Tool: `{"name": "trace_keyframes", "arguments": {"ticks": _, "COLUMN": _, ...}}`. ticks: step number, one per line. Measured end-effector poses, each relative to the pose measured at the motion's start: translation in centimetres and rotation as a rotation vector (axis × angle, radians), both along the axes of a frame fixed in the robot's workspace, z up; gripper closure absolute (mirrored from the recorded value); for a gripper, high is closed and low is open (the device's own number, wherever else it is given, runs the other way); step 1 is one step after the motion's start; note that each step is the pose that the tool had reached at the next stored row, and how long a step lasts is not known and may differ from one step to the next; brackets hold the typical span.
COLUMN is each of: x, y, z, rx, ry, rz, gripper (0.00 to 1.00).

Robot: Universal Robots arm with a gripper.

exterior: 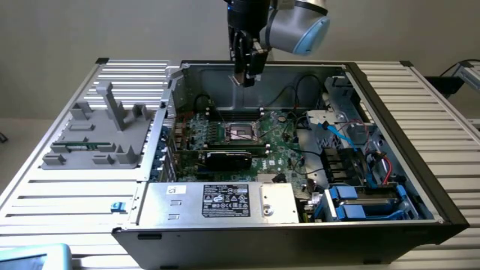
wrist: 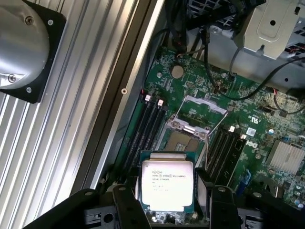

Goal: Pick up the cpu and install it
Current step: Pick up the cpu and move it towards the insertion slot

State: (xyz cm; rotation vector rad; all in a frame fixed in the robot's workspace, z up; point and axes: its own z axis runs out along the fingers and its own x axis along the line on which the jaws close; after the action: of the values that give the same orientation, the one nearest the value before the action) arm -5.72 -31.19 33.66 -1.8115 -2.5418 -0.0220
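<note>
Gripper (exterior: 246,77): black fingers clamped on cpu (wrist: 167,183) edges, high over the far side of the case (exterior: 300,247).
cpu: flat square, bright metal lid, green rim; printed lines unreadable.
Fixture (exterior: 98,135): grey moulded plastic on ribbed aluminium table (exterior: 420,112), at the exterior view's left.
Socket (exterior: 241,132): open metal frame on green motherboard (exterior: 281,149).
Drive bays (exterior: 360,202): blue, at the exterior view's right.

soft even light; glare on cpu (wrist: 167,183); computer case (exterior: 210,79) interior shadowed

Silver arm (exterior: 289,28) with pale-blue joint cap carries a black end effector (exterior: 246,80).
</note>
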Motion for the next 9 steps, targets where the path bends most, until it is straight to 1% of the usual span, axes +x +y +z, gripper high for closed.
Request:
{"name": "trace_keyframes", "arguments": {"ticks": 6, "x": 0.00, "y": 0.00, "z": -0.01, "rx": -0.0049, "ry": 0.0000, "rz": -0.068, "gripper": 0.45}}
{"name": "trace_keyframes", "arguments": {"ticks": 9, "x": 0.01, "y": 0.01, "z": -0.02, "rx": -0.0083, "ry": -0.0001, "rz": -0.102, "gripper": 0.45}}
